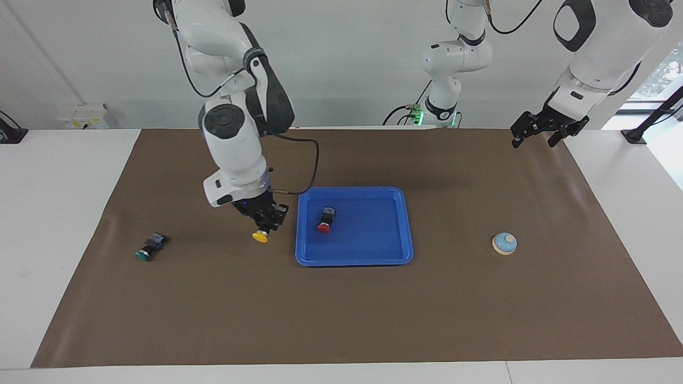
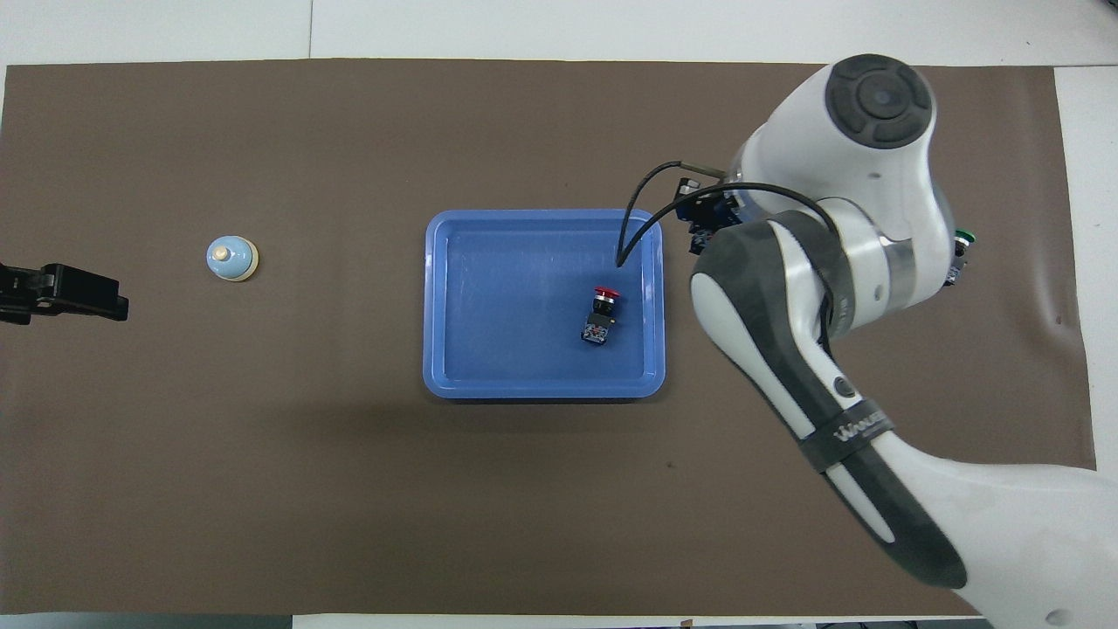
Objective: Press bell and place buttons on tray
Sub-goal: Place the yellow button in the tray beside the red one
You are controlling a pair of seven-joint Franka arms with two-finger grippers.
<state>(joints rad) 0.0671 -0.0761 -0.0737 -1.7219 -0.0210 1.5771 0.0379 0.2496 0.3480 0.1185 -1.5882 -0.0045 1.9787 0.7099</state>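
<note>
My right gripper (image 1: pixel 265 221) is shut on the yellow button (image 1: pixel 260 236) and holds it cap down, well above the mat, beside the edge of the blue tray (image 1: pixel 353 261) that faces the right arm's end. In the overhead view the arm hides this button. The red button (image 1: pixel 325 220) lies on its side in the tray (image 2: pixel 541 390), also seen from overhead (image 2: pixel 601 313). The green button (image 1: pixel 151 247) lies on the mat toward the right arm's end, half hidden from overhead (image 2: pixel 962 237). The light-blue bell (image 1: pixel 504 243) (image 2: pixel 231 259) stands toward the left arm's end. My left gripper (image 1: pixel 534 141) (image 2: pixel 61 293) waits open, raised over the mat's edge.
A brown mat (image 1: pixel 341 320) covers most of the white table. A black cable (image 1: pixel 312 160) loops from the right wrist over the tray's corner. The right arm's forearm (image 2: pixel 786 349) covers the mat beside the tray from overhead.
</note>
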